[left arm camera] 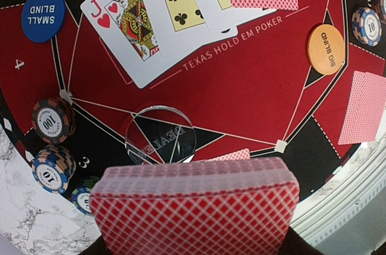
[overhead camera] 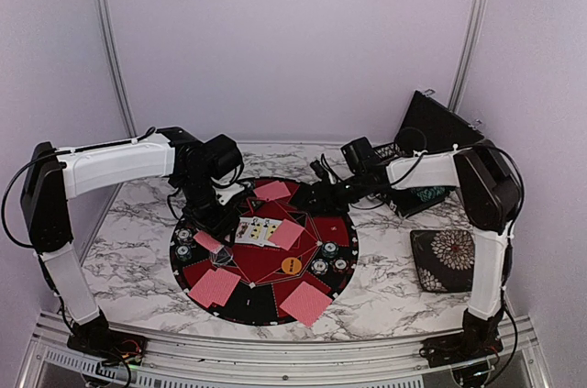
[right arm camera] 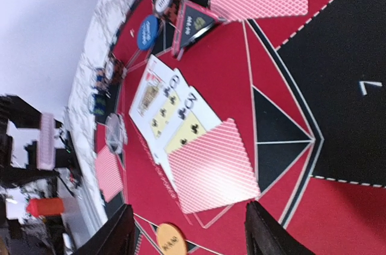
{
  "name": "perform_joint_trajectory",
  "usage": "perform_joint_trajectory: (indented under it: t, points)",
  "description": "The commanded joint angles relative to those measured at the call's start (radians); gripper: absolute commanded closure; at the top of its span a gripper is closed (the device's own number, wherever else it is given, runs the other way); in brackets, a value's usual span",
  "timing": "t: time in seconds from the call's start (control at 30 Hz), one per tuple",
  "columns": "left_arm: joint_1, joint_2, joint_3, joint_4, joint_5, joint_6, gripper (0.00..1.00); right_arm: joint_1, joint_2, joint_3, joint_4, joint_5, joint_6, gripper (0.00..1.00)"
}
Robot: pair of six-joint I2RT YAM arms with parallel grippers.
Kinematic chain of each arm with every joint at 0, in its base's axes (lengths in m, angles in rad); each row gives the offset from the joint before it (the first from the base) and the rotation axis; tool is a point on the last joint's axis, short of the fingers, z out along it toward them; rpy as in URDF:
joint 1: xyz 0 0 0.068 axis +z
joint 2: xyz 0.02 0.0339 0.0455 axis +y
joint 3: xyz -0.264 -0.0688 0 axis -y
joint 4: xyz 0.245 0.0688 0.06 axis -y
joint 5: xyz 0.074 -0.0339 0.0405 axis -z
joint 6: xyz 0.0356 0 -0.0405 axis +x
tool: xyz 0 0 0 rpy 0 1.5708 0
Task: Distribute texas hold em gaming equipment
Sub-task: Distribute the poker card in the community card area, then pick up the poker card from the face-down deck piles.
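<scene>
Top external view shows the round poker mat (overhead camera: 240, 299) lying on the marble surface (overhead camera: 385, 301), with most of the equipment already spread over it. Face-down card pairs (overhead camera: 305, 303) lie at several seats: two toward the near edge and one at the far side. In the middle, a row of face-up cards (left arm camera: 129, 23) is laid out, starting with the jack of hearts, and a single face-down card (right arm camera: 214, 167) overlaps its end. Small chip stacks (left arm camera: 53, 119) stand at the mat's left and right rims. The blue small-blind disc (left arm camera: 42, 14) and the orange big-blind disc (left arm camera: 325, 49) are both placed, and a clear dealer puck (left arm camera: 160, 134) sits near the mat's edge.

The left gripper (overhead camera: 213, 234) hovers over the left side of the mat; in its wrist view the remaining deck (left arm camera: 196, 210) fills the lower frame, and the jaws look clamped on it. The right gripper (right arm camera: 190, 234) hangs just above the face-down centre card with its jaws apart and nothing between them.

My judgement is that the deal is far along: seats, blinds and chips appear served. What is left is likely finishing the centre row, and I cannot tell whether every seat has its full share. The black case (overhead camera: 436, 127) and the flower-patterned tray (overhead camera: 442, 261) sit off the mat at the right.
</scene>
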Motion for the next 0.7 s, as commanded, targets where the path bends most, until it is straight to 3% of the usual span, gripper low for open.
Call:
perform_joint_trajectory:
  t: [0.0, 0.27, 0.67]
  points:
    - [-0.001, -0.016, 0.02, -0.018, 0.019, 0.013, 0.55, 0.039, -0.055, -0.083, 0.336, -0.12, 0.269, 0.36]
    - [-0.016, -0.006, 0.029, -0.018, 0.025, 0.014, 0.55, 0.155, 0.017, -0.1, 0.627, -0.194, 0.527, 0.32]
    - [-0.02, -0.013, 0.024, -0.018, 0.026, 0.018, 0.55, 0.245, 0.111, -0.06, 0.814, -0.202, 0.709, 0.32]
